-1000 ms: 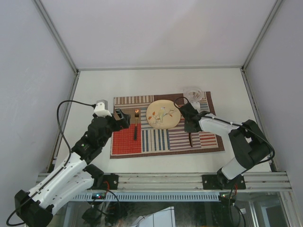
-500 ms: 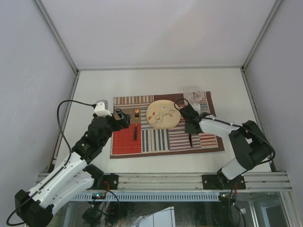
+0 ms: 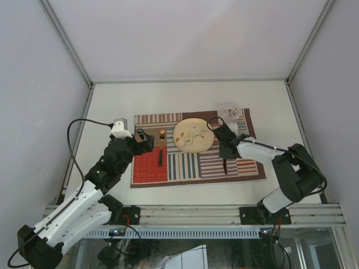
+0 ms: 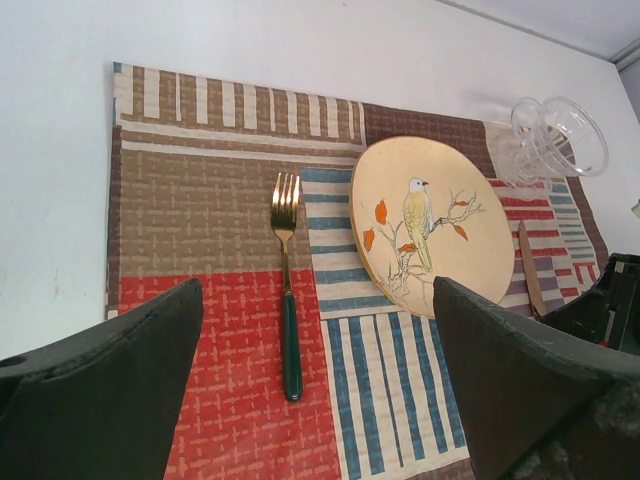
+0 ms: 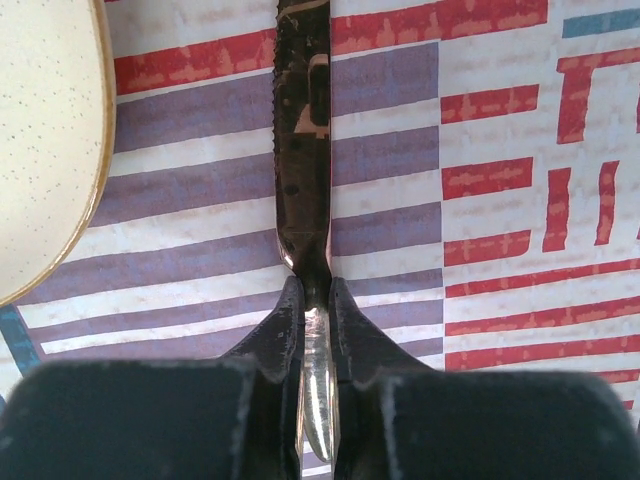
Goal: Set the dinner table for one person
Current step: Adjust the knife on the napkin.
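Note:
On the white dinner table (image 3: 112, 106) lies a striped placemat (image 3: 190, 171) carrying a cream bird plate (image 3: 193, 135). A green-handled fork (image 3: 161, 152) lies left of the plate and a dark knife (image 3: 225, 166) right of it. My right gripper (image 3: 224, 148) is low over the mat, shut on the knife (image 5: 303, 130) where blade meets handle, and its fingertips (image 5: 292, 300) pinch it from both sides (image 5: 317, 292). Above the mat's left part my left gripper (image 3: 147, 140) hangs wide open (image 4: 318, 330), holding nothing, with the fork (image 4: 288, 320) below it.
A clear glass (image 3: 230, 110) stands upright at the placemat's far right corner (image 4: 555, 140), just beyond the right arm. Aluminium rails (image 3: 190, 213) edge the table, and white walls enclose it on three sides.
The right gripper's fingers have come together on the knife, and the right arm has shifted slightly. The left arm, fork and plate have not moved.

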Controlling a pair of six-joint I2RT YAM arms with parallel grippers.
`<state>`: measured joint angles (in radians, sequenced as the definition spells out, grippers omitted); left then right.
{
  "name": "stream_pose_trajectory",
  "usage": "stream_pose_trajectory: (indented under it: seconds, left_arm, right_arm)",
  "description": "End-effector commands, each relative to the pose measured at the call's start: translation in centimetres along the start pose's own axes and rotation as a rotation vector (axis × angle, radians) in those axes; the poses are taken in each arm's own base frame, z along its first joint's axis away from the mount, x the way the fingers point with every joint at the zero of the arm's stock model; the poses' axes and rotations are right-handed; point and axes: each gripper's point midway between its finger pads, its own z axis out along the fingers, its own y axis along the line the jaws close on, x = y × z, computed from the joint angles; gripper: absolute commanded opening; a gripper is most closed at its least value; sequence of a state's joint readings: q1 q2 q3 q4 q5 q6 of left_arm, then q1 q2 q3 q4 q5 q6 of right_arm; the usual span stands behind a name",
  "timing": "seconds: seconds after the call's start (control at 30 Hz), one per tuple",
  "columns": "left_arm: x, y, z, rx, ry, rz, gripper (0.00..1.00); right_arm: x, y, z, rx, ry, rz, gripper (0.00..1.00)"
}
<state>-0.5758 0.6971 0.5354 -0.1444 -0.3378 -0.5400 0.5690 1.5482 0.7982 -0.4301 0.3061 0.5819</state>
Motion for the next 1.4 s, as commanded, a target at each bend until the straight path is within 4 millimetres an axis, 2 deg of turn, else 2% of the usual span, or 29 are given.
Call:
stream_pose_trajectory:
  seconds: [0.0,0.17,0.4,0.53,0.87,1.37]
  left_arm:
    - [-0.7,0.0,-0.2,-0.004,-0.034,-0.011,1.00]
    - [-0.6,0.1,-0.2,-0.008,-0.033,-0.011,1.00]
    - [-0.5,0.2,0.0,-0.011,-0.032,-0.012,0.99]
    - [-0.4,0.3,0.1,-0.014,-0.031,-0.012,0.99]
    - [-0.9,0.4,-0.1,-0.015,-0.041,-0.017,1.00]
    - [-1.0,0.5,0.0,-0.017,-0.041,-0.026,1.00]
  right_arm:
    - [0.0,0.3,0.0,-0.024,-0.009,-0.001,0.00]
    - [-0.7,-0.4,-0.7,-0.015,-0.025,-0.009,0.00]
    - [-3.4,-2.6,-2.6,0.018,-0.089,-0.007,0.00]
    - [-4.3,-3.8,-2.8,0.019,-0.099,0.008,0.00]
    - [-4.6,-3.9,-1.5,0.013,-0.065,0.016,0.00]
    - [-6.6,-2.7,0.9,-0.007,-0.046,0.057,0.00]
